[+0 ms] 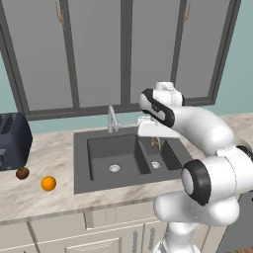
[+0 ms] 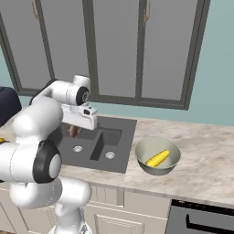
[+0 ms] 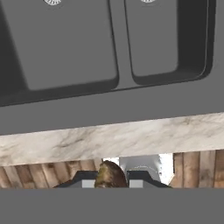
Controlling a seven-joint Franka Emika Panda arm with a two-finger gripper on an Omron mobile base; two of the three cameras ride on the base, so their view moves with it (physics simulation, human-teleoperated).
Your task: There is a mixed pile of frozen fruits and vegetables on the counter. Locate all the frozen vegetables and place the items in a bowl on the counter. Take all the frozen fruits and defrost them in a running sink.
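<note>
While the gripper (image 3: 112, 183) hangs over the sink (image 1: 106, 148), its jaws clamp 1 brown fruit (image 3: 109, 175); corn (image 2: 157, 158) lies in the bowl (image 2: 145, 147).

Glossy white, rounded arm links (image 1: 207, 128) with black bands at the joints, bulbous at the elbow. Boxy white wrist block at frame centre. Small dark fingertips (image 3: 136, 178) on the pincer (image 3: 112, 180), pale grey inner pads.

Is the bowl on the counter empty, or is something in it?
Not empty: the bowl holds one yellow corn cob, lying inside it.
</note>
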